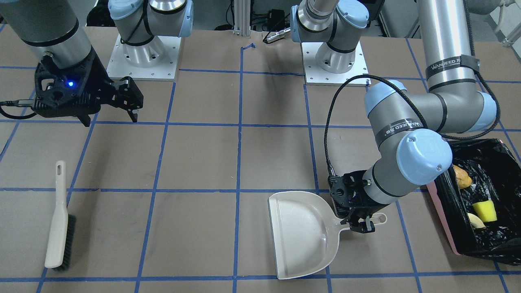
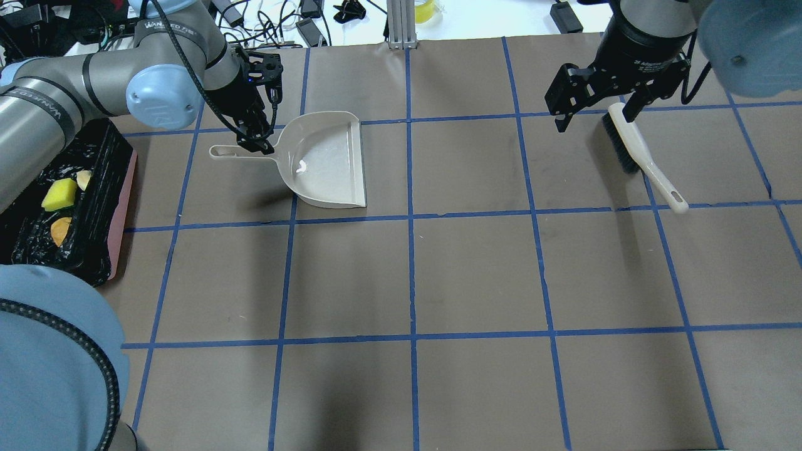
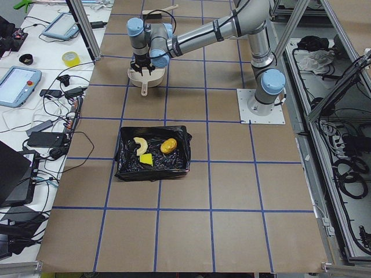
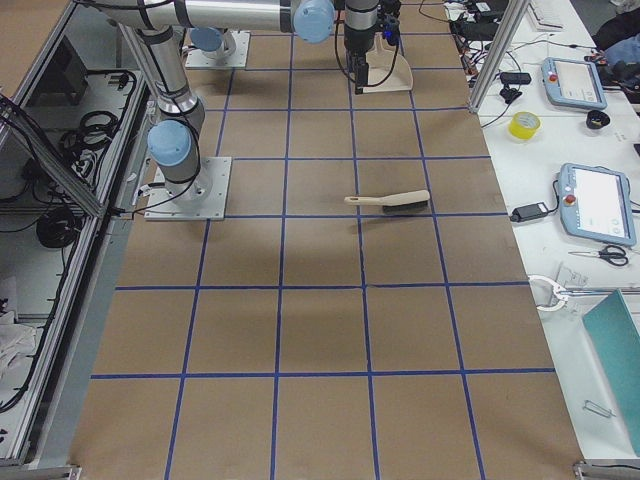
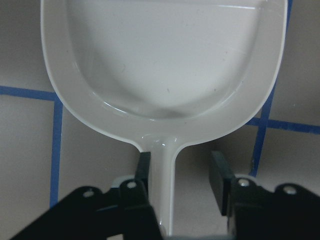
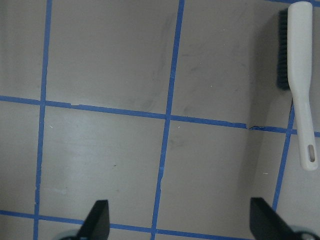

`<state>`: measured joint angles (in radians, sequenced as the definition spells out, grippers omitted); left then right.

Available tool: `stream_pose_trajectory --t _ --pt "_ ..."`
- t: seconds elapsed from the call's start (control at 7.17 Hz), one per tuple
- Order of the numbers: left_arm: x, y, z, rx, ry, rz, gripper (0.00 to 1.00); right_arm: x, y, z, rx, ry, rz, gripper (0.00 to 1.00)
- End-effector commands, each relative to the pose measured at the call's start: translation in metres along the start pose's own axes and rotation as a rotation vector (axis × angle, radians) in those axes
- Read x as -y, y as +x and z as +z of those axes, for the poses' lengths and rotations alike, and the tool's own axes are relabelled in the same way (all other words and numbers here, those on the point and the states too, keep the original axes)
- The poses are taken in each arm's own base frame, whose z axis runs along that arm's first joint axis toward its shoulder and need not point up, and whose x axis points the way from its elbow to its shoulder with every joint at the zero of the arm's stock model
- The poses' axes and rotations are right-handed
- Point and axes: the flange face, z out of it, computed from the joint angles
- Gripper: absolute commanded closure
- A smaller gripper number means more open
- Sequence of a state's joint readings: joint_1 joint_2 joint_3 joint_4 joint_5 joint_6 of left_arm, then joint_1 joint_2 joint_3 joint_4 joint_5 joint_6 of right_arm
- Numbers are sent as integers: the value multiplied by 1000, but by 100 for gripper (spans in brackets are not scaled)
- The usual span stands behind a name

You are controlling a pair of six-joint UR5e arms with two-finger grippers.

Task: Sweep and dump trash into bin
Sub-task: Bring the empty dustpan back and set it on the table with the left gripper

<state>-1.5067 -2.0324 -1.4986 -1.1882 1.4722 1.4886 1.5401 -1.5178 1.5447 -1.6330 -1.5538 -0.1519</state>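
Observation:
The trash lies in the bin: an orange-yellow lump, a yellow wedge and a pale rind slice. All three pieces also show in the overhead view, where the pink bin with its black bag is at the left edge. The beige dustpan lies flat on the table and looks empty. My left gripper is open above the dustpan's handle, well clear of the table. My right gripper is open and empty, above the table beside the brush.
The beige brush with dark bristles lies flat on the far right part of the table in the overhead view. Blue tape lines mark a grid on the brown table. Cables and equipment sit beyond the table's far edge.

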Motion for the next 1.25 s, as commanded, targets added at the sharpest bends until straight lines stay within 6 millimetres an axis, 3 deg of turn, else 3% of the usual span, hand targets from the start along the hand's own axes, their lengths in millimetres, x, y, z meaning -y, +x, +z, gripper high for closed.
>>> stream_pose_trajectory --t 0.0,0.14,0.28,0.42,0.7,0.84,0.98,1.12 --pt "-8 -2 13 -22 -5 -2 47 0 0 -1 1 5 0 0" --pt "-50 -16 24 -39 -2 -51 42 0 0 -1 -1 3 0 0" --pt "-69 -23 33 -50 -3 -81 13 0 0 -1 -2 4 0 0" --pt "-70 -28 32 -44 -8 -85 0 2 0 0 -1 8 0 0" --pt "-74 -24 27 -40 -59 -101 0 0 1 -3 -10 14 1 0" --pt "-75 -24 35 -53 -56 -100 0 1 0 -3 -1 15 1 0" --pt "-73 -24 27 -44 -48 -110 0 0 1 -3 -8 13 1 0" --pt "-65 -15 -2 -44 -45 -132 0 1 0 -3 -3 15 1 0"
